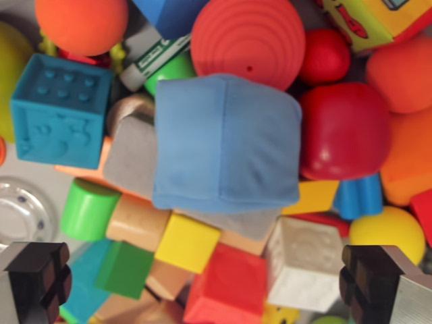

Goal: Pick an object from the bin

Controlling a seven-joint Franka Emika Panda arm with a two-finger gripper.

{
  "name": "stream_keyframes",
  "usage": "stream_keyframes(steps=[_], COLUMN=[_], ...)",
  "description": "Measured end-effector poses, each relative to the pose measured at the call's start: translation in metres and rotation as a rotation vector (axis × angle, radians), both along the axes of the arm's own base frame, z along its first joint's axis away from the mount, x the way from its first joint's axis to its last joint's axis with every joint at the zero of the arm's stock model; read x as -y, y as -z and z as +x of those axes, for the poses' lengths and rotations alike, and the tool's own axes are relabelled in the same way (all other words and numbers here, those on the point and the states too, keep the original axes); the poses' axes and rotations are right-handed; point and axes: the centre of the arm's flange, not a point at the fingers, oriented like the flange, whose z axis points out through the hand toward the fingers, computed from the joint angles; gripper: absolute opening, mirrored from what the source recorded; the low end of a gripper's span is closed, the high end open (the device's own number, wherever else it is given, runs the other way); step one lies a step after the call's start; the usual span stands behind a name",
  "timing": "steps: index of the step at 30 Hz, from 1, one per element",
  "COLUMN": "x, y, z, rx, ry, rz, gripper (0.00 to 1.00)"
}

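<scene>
Wide-open jaws of the gripper hang over a soft blue fabric cube heaped on crowded toy blocks, where closing fingers could snag neighbours or slip.

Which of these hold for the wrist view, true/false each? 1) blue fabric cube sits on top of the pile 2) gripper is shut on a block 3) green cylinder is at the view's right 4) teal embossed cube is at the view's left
1) True: the blue fabric cube lies uppermost mid-frame.
2) False: the gripper is open, fingers apart, holding nothing.
3) False: the green cylinder is at the wrist view's left.
4) True: the teal embossed cube is at the wrist view's left.
</scene>
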Motion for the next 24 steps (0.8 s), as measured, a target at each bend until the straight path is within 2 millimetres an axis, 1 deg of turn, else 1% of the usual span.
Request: stream_keyframes(steps=[12,24], x=[0.000,-0.001], y=[0.051,0.087], z=[0.000,0.000], rx=[-0.001,-0.001], ry=[0.004,0.005], rz=[0.000,-0.001], gripper=[1.00,1.00])
